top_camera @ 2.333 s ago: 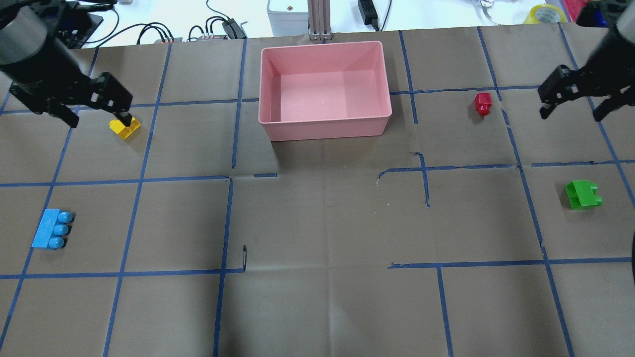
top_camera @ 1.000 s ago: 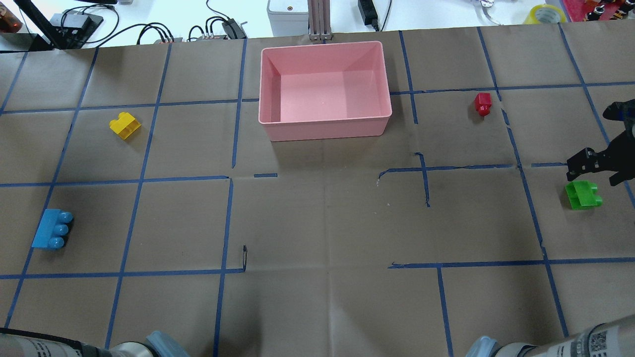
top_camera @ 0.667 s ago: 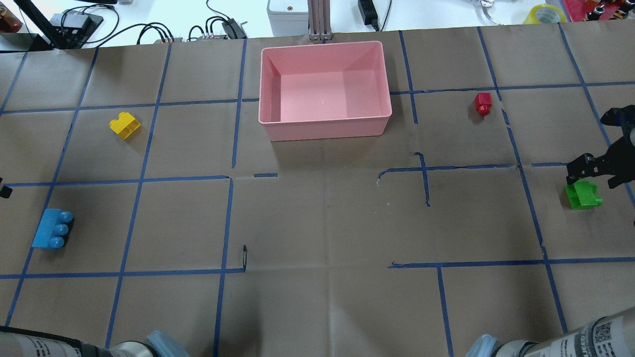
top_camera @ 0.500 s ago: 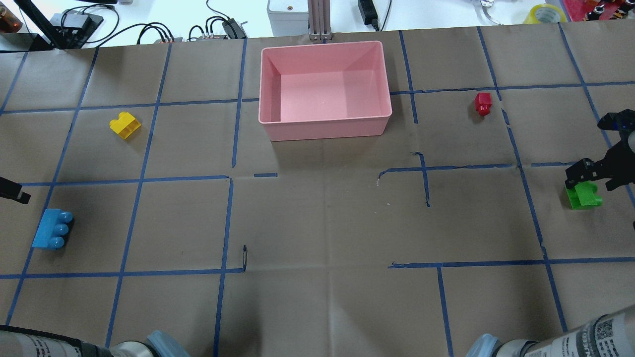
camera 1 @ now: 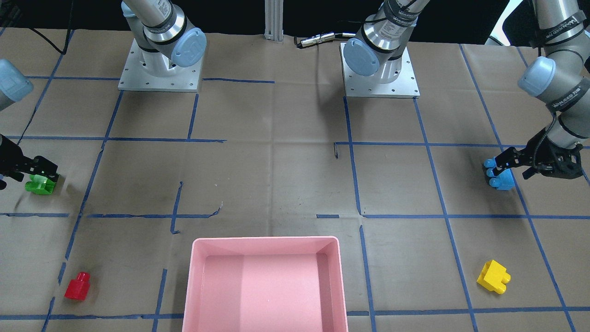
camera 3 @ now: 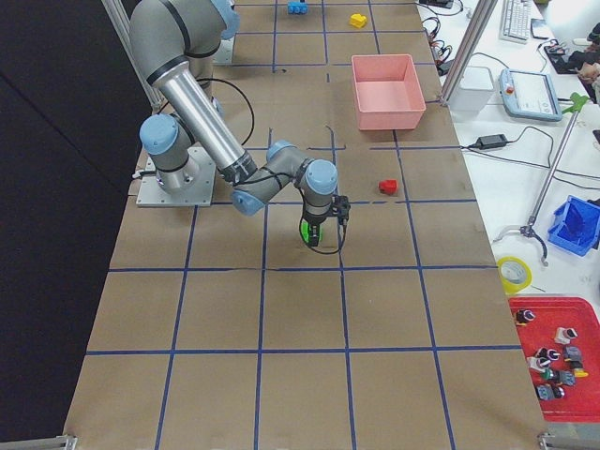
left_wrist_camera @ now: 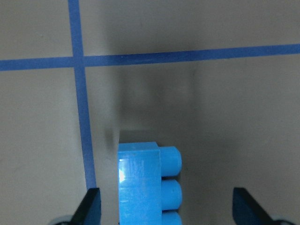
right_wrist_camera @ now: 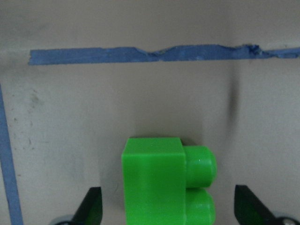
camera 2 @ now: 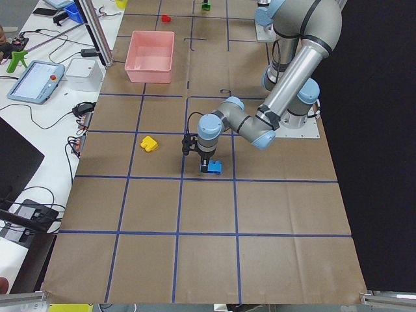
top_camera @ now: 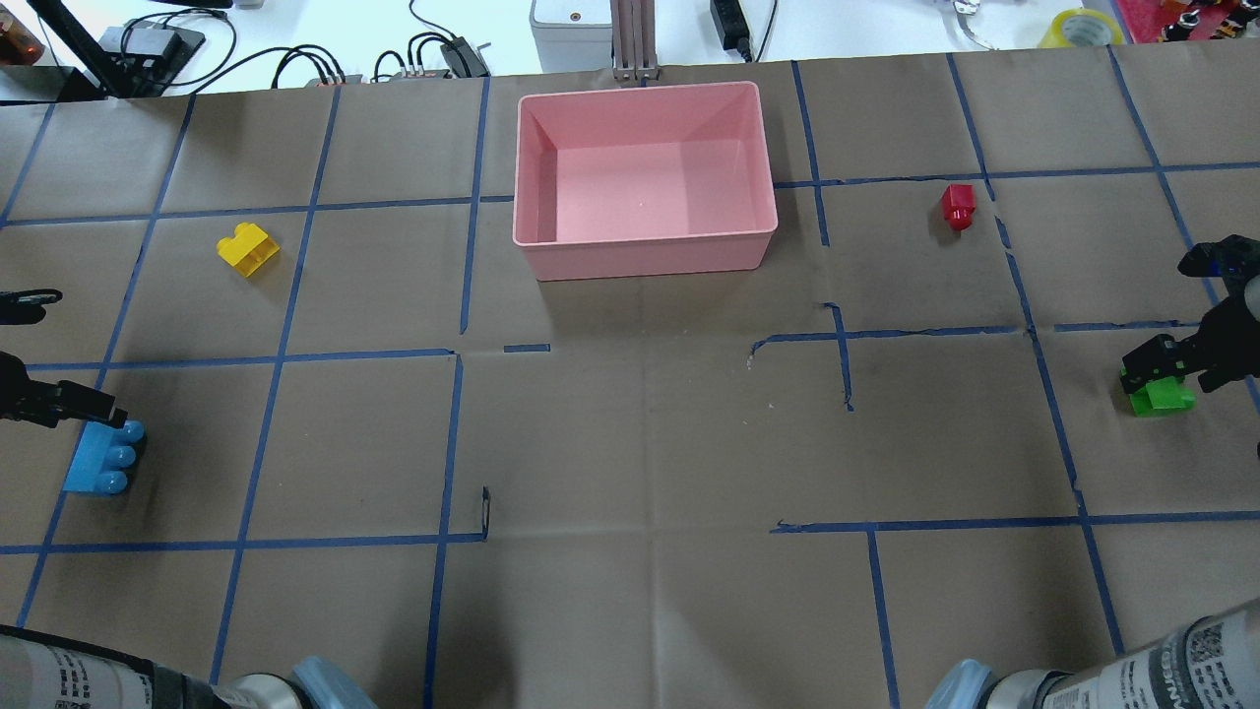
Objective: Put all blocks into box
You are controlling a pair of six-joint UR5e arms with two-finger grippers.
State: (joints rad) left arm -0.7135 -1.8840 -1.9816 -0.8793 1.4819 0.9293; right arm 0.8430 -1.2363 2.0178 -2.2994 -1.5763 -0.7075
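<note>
The pink box (top_camera: 640, 258) stands empty at the far middle of the table. My left gripper (left_wrist_camera: 168, 206) is open, its fingers (left_wrist_camera: 91, 208) wide on either side of the blue three-stud block (left_wrist_camera: 143, 180), not touching it; the block also shows in the overhead view (top_camera: 98, 461). My right gripper (right_wrist_camera: 169, 206) is open in the same way around the green two-stud block (right_wrist_camera: 159, 180), which lies at the right edge (top_camera: 1162, 396). The yellow block (top_camera: 247, 247) lies far left. The red block (top_camera: 957, 206) lies to the right of the box.
Brown paper with blue tape lines covers the table. The two arm bases (camera 1: 159, 69) are bolted at the robot's side. Cables, a grey unit (top_camera: 571, 25) and a tape roll (top_camera: 1081, 28) lie beyond the far edge.
The left gripper left the yellow block and came in from the left edge over the blue block. The right gripper moved from beside the red block down over the green block.
</note>
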